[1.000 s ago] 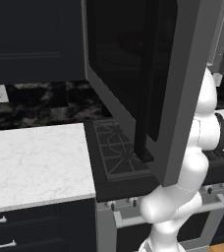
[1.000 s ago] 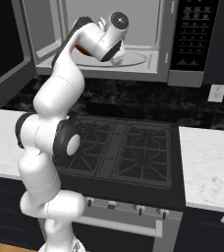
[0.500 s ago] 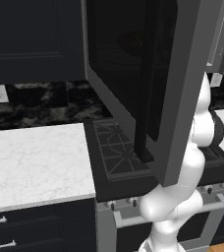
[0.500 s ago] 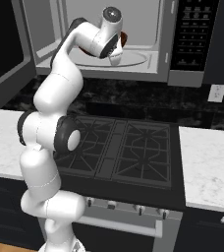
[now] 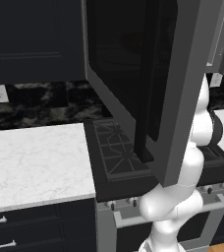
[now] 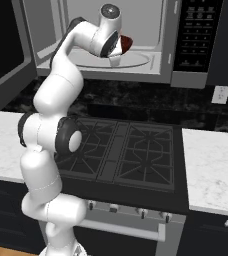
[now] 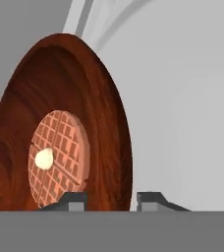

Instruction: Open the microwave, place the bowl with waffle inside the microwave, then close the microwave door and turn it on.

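The microwave (image 6: 136, 74) hangs above the stove with its cavity exposed. The microwave door (image 5: 182, 98) is swung wide open, its grey edge toward the left base camera; it also shows as a dark panel (image 6: 6, 60) at the left. My arm reaches into the cavity. The reddish-brown bowl (image 7: 60, 88) stands steeply tilted with the waffle (image 7: 60, 157) lying against its inside. My gripper (image 7: 111, 199) straddles the rim, one finger inside and one outside, shut on it. From the right base view the bowl (image 6: 126, 44) sticks out beside the hand, above the round turntable (image 6: 141, 61).
The microwave's button panel (image 6: 196, 35) sits right of the cavity. Below lies the black stove (image 6: 121, 150) with grates, flanked by white marble counters (image 5: 35, 157) (image 6: 211, 165). Dark cabinets surround the microwave. A wall outlet (image 6: 219, 93) is at the right.
The hand has turned inside the cavity and the bowl now shows to the right of the hand, over the turntable. The door has not moved.
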Controlling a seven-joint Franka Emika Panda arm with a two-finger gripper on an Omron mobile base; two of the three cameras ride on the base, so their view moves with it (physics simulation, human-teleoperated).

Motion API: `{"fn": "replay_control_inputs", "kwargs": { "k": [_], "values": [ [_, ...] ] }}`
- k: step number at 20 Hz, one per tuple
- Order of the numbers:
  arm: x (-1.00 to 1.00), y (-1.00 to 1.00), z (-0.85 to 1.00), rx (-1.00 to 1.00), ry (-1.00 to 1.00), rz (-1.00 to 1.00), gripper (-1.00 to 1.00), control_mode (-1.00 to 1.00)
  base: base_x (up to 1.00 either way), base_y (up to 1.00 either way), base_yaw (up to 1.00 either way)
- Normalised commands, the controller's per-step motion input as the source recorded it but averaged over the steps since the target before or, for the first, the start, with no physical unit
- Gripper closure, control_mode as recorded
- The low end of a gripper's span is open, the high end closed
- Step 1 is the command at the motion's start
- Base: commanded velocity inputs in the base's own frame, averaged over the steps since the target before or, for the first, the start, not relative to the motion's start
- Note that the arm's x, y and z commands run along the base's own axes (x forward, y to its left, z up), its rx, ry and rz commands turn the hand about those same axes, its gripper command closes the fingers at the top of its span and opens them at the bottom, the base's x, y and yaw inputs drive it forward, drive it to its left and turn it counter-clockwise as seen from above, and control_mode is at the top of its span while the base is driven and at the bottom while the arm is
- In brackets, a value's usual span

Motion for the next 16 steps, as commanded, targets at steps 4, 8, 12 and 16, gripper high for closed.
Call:
{"fn": "replay_control_inputs", "kwargs": {
  "k": [4,8,12,16],
  "values": [
    [0.0,-0.1,-0.02,0.04,0.01,0.0,-1.0,-1.0,0.0,0.0,0.0],
    [-0.14,-0.01,-0.06,0.11,-0.18,0.0,-1.0,-1.0,0.0,0.0,0.0],
    [-0.75,0.0,0.05,0.11,-0.3,0.0,-1.0,-1.0,0.0,0.0,0.0],
    [-1.0,-0.03,0.06,0.08,-0.18,0.0,-1.0,-1.0,0.0,0.0,0.0]
  ]
}}
